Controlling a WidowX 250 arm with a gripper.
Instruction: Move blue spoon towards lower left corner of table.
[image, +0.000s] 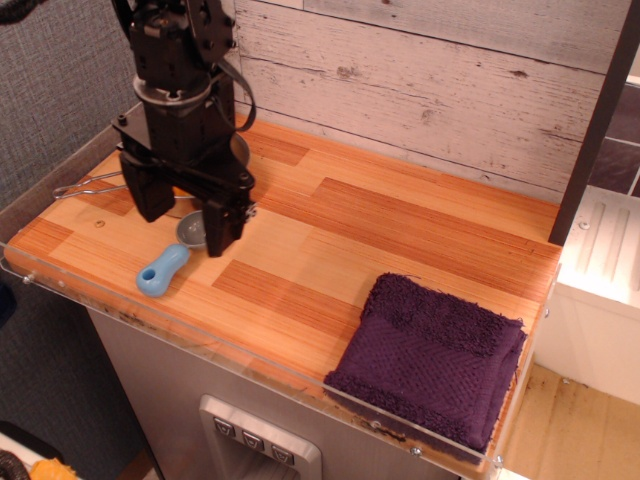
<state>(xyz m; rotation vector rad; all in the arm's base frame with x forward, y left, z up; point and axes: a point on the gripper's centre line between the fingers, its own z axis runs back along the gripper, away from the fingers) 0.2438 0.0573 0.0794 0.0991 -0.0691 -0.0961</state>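
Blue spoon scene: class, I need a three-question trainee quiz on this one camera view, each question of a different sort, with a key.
1. True or false: the gripper is clamped on the blue spoon.
2. Multiple choice: where does the purple towel lie on the table? A) far left corner B) near right corner C) centre
3. Fill in: the spoon's light-blue handle points toward the table's near ____ edge.

Key
1. False: the jaws are open and raised above the spoon, which lies on the wood.
2. B
3. left
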